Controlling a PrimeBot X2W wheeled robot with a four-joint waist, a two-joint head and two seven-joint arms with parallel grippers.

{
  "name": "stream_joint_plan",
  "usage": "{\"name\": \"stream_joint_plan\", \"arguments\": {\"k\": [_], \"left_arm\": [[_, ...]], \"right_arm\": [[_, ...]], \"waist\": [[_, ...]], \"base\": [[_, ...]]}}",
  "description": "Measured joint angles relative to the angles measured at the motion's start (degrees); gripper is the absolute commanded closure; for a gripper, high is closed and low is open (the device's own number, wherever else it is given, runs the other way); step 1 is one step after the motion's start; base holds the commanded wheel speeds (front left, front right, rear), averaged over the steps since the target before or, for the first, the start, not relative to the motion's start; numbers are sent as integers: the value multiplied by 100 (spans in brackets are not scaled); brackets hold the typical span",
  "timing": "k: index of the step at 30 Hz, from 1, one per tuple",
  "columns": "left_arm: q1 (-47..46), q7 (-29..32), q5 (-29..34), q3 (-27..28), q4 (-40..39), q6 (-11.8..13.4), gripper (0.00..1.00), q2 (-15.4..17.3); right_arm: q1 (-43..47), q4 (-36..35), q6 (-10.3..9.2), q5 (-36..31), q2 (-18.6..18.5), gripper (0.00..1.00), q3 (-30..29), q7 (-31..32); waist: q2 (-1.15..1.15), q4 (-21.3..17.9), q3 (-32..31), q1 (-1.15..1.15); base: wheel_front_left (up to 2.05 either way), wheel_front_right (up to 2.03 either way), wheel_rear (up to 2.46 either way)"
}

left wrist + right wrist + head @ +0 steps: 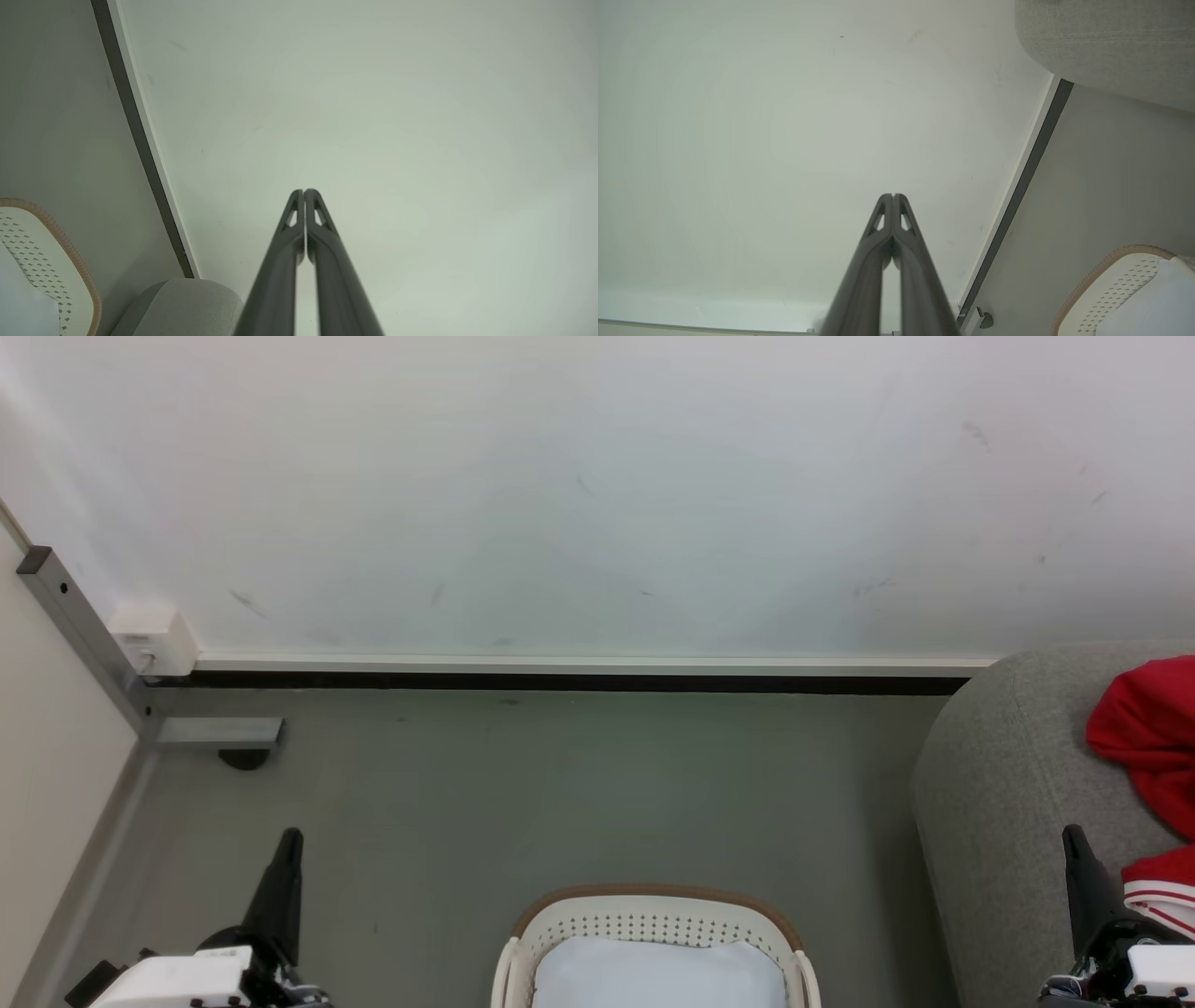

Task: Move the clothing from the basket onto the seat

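Claws: left claw and right claw were both clenched, fingers pressed tip to tip in each wrist view, and neither grasped anything. Both pointed toward the wall, the left one over bare floor, the right one against the seat's front edge.
Clothing: red clothing lay on the seat at the right edge of the head view, a bunched red mass farther back. A striped piece with white bands lay nearer, just beside the right claw. Both ran out of the picture, so their full lie could not be told.
Basket: basket stood on the floor between the two claws, apart from each. Inside its perforated wall showed a plain white pad and no red cloth. Its near part was cut off by the bottom edge.
Seat: seat stood to the right of the basket with a strip of floor between them, its rounded end near the wall.
Surroundings: grey floor ran back to a white wall with a dark skirting line.
Step in hand: by my judgement the carrying looked finished, with both garments apparently on the seat and both claws empty.
Next move: it called only for a check of the basket's hidden near part. The pad was no part of the load and needed no lifting.
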Motion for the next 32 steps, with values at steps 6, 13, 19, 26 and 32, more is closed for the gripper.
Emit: {"name": "stream_joint_plan", "arguments": {"k": [6, 13, 19, 26, 32], "left_arm": [[-1, 0, -1, 0, 0, 0, 100, 0], [-1, 0, -1, 0, 0, 0, 100, 0], [-1, 0, -1, 0, 0, 0, 100, 0], [-1, 0, -1, 0, 0, 0, 100, 0], [-1, 0, -1, 0, 0, 0, 100, 0]], "right_arm": [[0, -1, 0, 1, -5, 100, 9, -4], [0, -2, 0, 2, -11, 100, 19, -9], [0, -3, 0, 12, -14, 100, 26, -26], [0, -4, 0, 18, -19, 100, 36, -27], [0, -4, 0, 20, -24, 100, 44, -33]], "waist": [[0, 0, 0, 0], [0, 0, 0, 0], [0, 0, 0, 0], [0, 0, 0, 0], [0, 0, 0, 0]], "base": [[0, 0, 0], [0, 0, 0], [0, 0, 0], [0, 0, 0], [0, 0, 0]]}}
